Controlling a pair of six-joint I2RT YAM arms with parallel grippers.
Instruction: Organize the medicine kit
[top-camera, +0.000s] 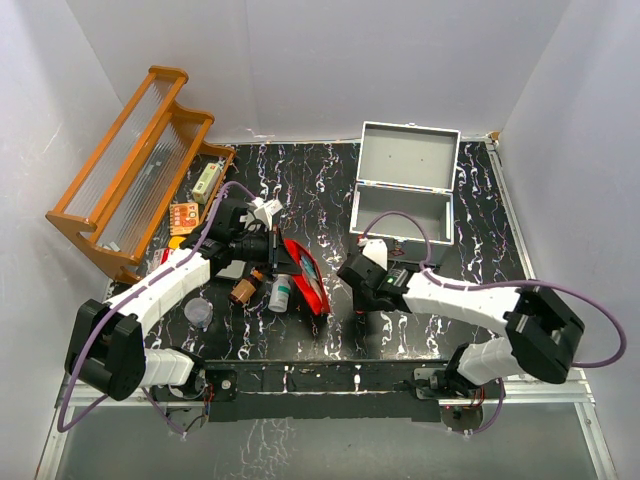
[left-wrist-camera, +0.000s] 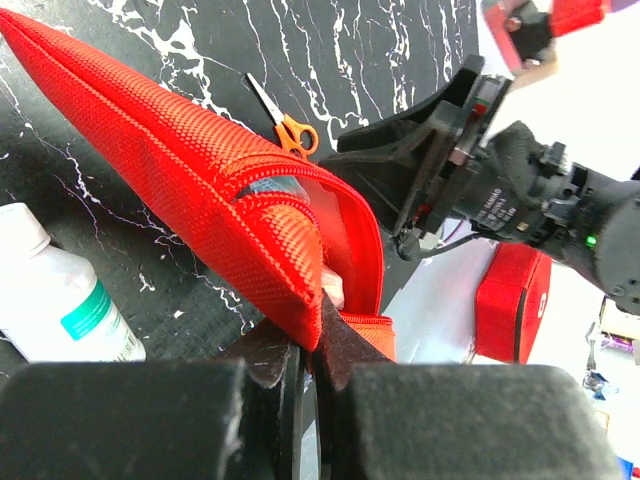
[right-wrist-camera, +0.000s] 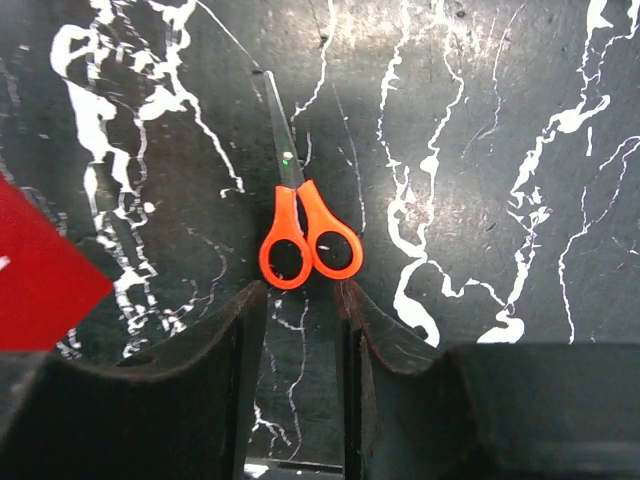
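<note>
Status: the medicine kit (top-camera: 408, 160) is seen at the far right of the desk (top-camera: 330, 180). Its lid is swung up and back, and the base is toward the near side. It is not touched by either arm.

The left pincer (left-wrist-camera: 310, 365) is clamped shut on the edge of the red pouch (left-wrist-camera: 190, 180), with the fabric pinched flat between the pads. The pouch is held up on edge and tilted, roughly mid-desk between the two arms. Its zip mouth is seen gaping just beyond the pinch point. Something pale is glimpsed inside but cannot be identified.

The right pincer (right-wrist-camera: 298, 330) is parted partway and nothing is gripped. It is held low over the desk just right of the pouch. The orange-handled scissors (right-wrist-camera: 300, 225) are laid flat directly beyond its fingertips, with the handle loops just off the tips and the closed blades pointed away. Whether the tips touch the loops cannot be told from the wrist view.

Loose items are scattered by the left arm:
- A white bottle (top-camera: 281, 293) with a teal label is seen just left of the pouch.
- An amber bottle (top-camera: 243, 290) is placed beside the white one.
- A clear cup (top-camera: 199, 312) is set nearer the arm bases.

A wooden rack (top-camera: 130, 170) is leaned at the far left. A small box (top-camera: 207, 181) and an orange card (top-camera: 184, 217) are seen beside it.
</note>
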